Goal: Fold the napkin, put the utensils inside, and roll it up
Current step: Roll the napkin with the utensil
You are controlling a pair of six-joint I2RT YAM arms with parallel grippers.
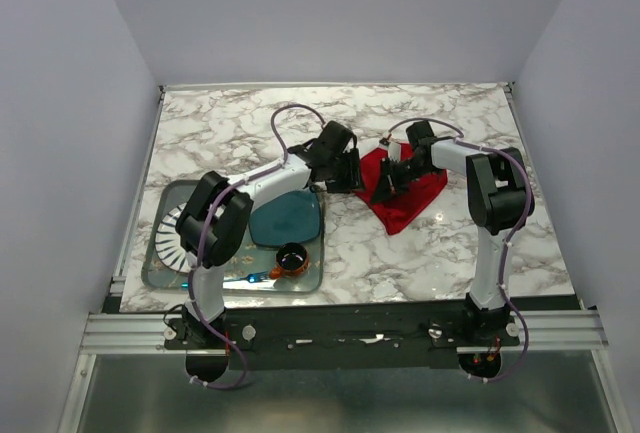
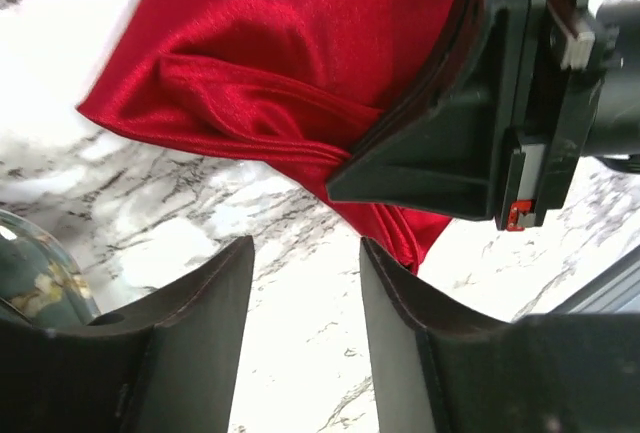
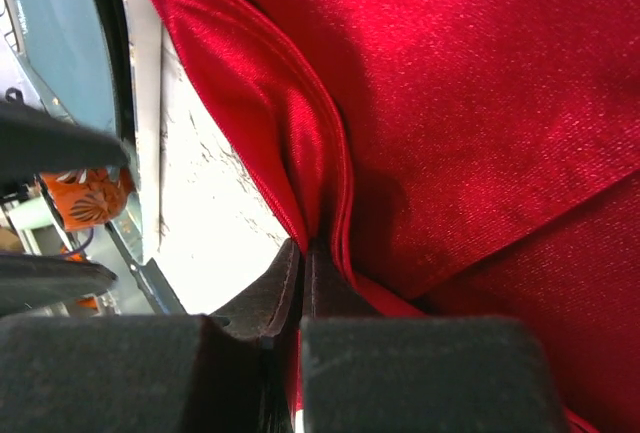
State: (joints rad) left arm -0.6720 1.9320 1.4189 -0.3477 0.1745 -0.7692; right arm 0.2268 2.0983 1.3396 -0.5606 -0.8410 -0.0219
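Right tool (image 3: 303, 253) pinching napkin (image 3: 480, 103) fold; cloth running off frame beyond it. Left tool (image 2: 305, 253) sitting spread, empty, over worktop (image 2: 200, 203) just short of napkin; right tool's body blocking part of the cloth.

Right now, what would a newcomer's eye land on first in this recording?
The bright red napkin, bunched right of centre on the white marble table, with the right gripper shut on a fold of its edge. The left gripper stands open just beside the cloth, holding nothing. At the near left, a tray carries a teal plate.
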